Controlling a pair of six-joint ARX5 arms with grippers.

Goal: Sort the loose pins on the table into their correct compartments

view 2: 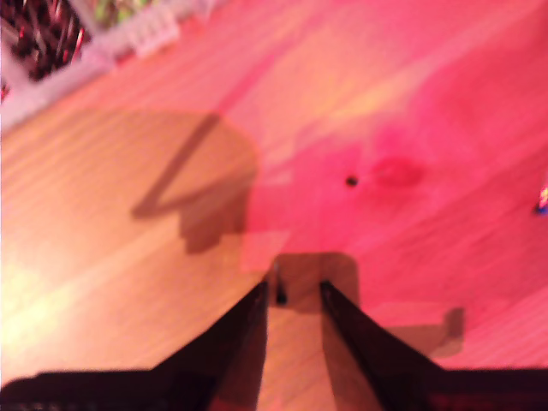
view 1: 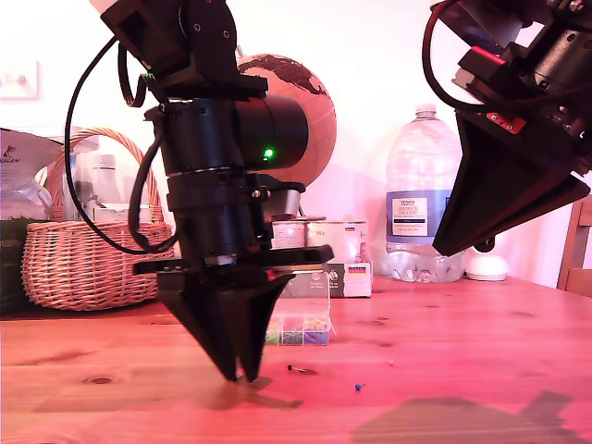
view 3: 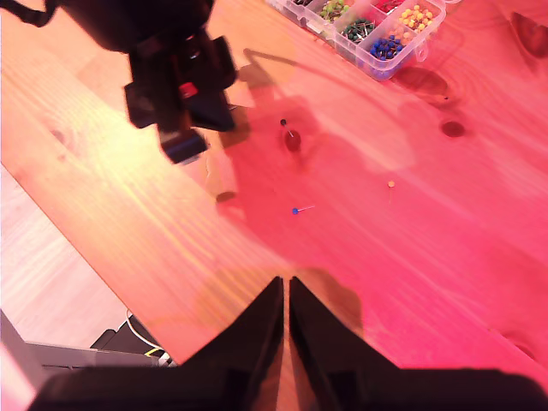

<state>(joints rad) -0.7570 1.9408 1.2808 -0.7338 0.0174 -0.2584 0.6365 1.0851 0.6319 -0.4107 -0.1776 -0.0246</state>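
My first gripper (view 1: 242,375) stands tip-down on the table (view 1: 444,324), fingers narrowly apart around a small dark speck – too blurred to name. My second gripper (view 3: 286,287) hangs high, fingers pressed together, empty. Loose pins (view 3: 301,209) lie apart from the compartments (view 3: 377,26), which are half cut off.

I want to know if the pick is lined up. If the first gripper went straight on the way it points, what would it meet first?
Probably a small dark pin between the tips of my first gripper, then the table right beneath. Blur makes depth uncertain.
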